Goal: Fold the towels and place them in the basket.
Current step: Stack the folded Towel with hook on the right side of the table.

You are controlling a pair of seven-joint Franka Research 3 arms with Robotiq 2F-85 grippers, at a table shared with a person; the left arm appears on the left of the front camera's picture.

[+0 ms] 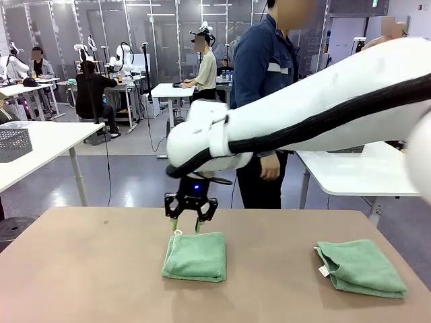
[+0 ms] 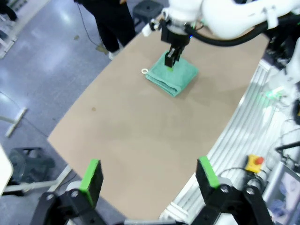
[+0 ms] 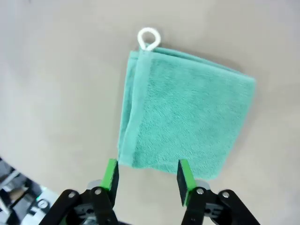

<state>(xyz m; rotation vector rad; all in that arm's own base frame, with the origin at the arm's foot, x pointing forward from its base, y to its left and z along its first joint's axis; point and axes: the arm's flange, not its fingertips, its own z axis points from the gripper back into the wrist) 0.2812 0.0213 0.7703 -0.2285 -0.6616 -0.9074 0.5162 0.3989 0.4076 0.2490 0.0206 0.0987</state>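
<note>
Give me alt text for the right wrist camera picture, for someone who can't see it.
A folded mint-green towel lies flat on a tan table, seen from above, with a white loop at one corner. The right end effector hangs over the towel's near edge, its green-padded fingers apart and holding nothing.

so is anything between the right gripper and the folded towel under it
Nothing visible. The right gripper hangs with jaws apart just over the far edge of the folded towel, with only air between its green pads and the cloth. The white loop lies off one corner, and the second towel sits well aside.
</note>
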